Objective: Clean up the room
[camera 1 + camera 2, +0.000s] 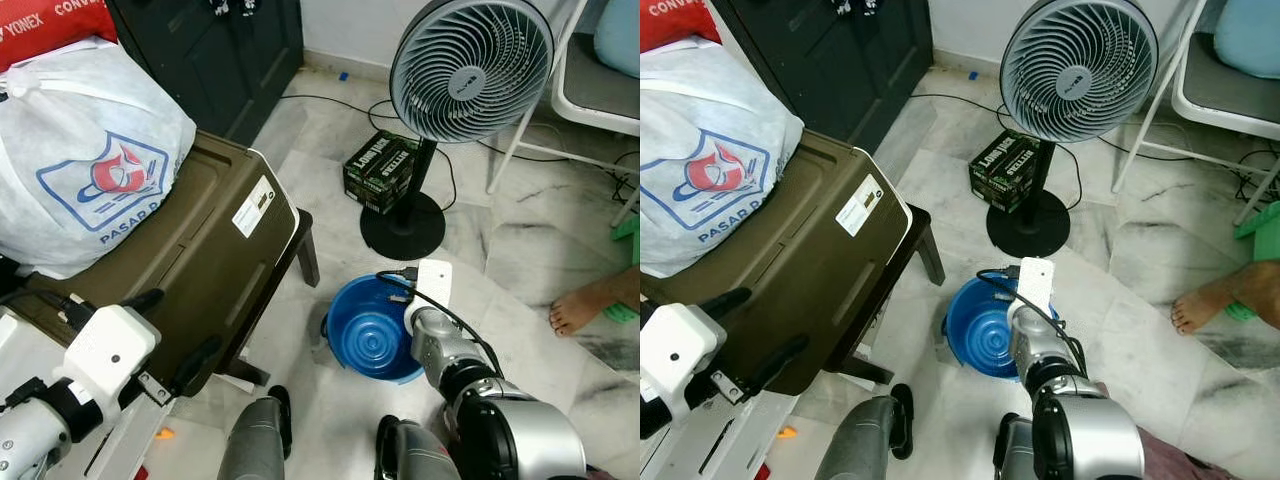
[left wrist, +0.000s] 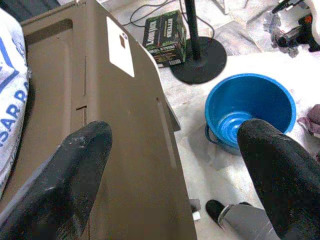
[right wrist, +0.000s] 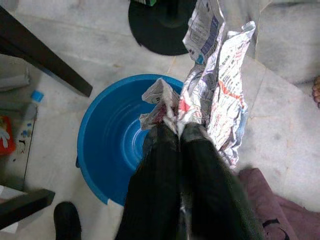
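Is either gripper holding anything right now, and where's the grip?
The right gripper pinches crumpled newspaper at its bunched lower end, above the blue basin. The left gripper is open, holding nothing.

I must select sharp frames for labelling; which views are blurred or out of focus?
Left wrist view: the left claw fingers are soft, the blue basin sharp. Right wrist view: right claw slightly blurred, crumpled newspaper readable. Eye views: evenly lit, sharp.

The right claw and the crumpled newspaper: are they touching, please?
Touching: the right wrist view shows the right claw shut on the crumpled newspaper.
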Controlling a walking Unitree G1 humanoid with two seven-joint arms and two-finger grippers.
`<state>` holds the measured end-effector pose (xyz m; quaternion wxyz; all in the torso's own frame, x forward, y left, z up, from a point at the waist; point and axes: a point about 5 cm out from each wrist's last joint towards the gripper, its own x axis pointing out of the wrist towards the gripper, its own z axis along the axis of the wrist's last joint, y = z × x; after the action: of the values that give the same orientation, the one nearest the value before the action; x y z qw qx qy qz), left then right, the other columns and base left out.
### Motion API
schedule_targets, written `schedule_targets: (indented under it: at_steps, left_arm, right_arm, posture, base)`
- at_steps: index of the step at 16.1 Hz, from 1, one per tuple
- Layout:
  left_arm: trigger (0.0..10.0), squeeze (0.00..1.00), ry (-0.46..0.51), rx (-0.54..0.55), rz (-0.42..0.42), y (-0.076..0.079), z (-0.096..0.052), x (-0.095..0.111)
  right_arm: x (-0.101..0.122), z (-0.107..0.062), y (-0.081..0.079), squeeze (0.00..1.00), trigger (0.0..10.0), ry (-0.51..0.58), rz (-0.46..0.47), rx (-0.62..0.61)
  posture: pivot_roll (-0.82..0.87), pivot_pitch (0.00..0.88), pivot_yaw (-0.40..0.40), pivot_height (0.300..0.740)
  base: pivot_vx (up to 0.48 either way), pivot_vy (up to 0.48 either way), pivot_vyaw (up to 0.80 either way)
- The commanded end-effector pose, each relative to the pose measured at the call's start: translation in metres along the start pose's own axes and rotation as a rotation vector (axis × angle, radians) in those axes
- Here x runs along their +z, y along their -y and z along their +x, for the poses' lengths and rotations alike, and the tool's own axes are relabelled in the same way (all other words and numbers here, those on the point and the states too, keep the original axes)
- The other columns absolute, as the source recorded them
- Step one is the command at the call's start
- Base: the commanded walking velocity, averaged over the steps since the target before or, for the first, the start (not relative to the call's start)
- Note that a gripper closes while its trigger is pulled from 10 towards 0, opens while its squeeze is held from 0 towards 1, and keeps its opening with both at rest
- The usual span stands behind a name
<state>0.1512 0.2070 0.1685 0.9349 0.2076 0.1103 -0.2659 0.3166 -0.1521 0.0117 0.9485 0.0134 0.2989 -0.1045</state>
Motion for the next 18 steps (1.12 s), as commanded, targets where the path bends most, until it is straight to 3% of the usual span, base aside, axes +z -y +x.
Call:
schedule_targets:
  at_steps: [1,2,5,8,10,13,15,16,18]
  left_arm:
    - [10.0,0.00,-0.024,-0.001,0.003,-0.001,-0.002,-0.002]
    - [10.0,0.00,-0.023,-0.001,0.003,-0.001,-0.002,-0.002]
    - [10.0,0.00,-0.012,-0.002,0.007,-0.002,-0.001,0.001]
    - [10.0,0.00,-0.010,-0.005,0.009,-0.001,0.000,0.002]
    - [10.0,0.00,-0.007,-0.005,0.006,0.000,0.004,0.002]
    - [10.0,0.00,0.045,0.000,-0.006,0.001,0.019,0.004]
    - [10.0,0.00,0.088,0.017,-0.025,0.001,0.033,0.006]
    - [10.0,0.00,0.102,0.027,-0.042,0.002,0.041,0.006]
    - [10.0,0.00,0.156,0.032,-0.063,0.007,0.067,0.008]
  right_arm:
    - [-0.004,0.000,-0.001,0.87,10.0,-0.019,0.016,-0.007]
    - [-0.003,0.000,-0.001,0.95,10.0,-0.015,0.028,-0.007]
    - [0.003,0.000,-0.003,1.00,10.0,0.009,0.033,0.003]
    - [0.010,0.000,-0.006,1.00,10.0,0.032,0.048,0.011]
    - [0.015,-0.001,-0.016,1.00,10.0,0.050,0.064,0.070]
    - [0.015,-0.008,-0.046,1.00,10.0,0.071,0.004,0.258]
    - [0.015,-0.015,-0.064,1.00,10.0,0.102,-0.089,0.440]
    - [0.019,-0.021,-0.070,1.00,10.0,0.143,-0.076,0.539]
    - [0.023,-0.038,-0.074,1.00,10.0,0.222,-0.194,0.725]
  posture:
    - [0.38,0.291,0.085,0.740]
    - [0.37,0.289,0.085,0.740]
    - [0.37,0.284,0.088,0.740]
    - [0.37,0.286,0.089,0.740]
    - [0.35,0.280,0.087,0.740]
    - [0.29,0.251,0.060,0.740]
    - [0.23,0.226,0.036,0.740]
    - [0.20,0.210,0.022,0.740]
    - [0.14,0.166,-0.011,0.740]
  base:
    - [0.000,0.000,0.00]
    - [0.000,0.000,0.00]
    - [0.000,0.000,0.00]
    - [0.000,0.000,0.00]
    - [0.000,0.000,0.00]
    - [0.000,0.000,0.00]
    - [0.000,0.000,0.00]
    - [0.000,0.000,0.00]
    - [0.000,0.000,0.00]
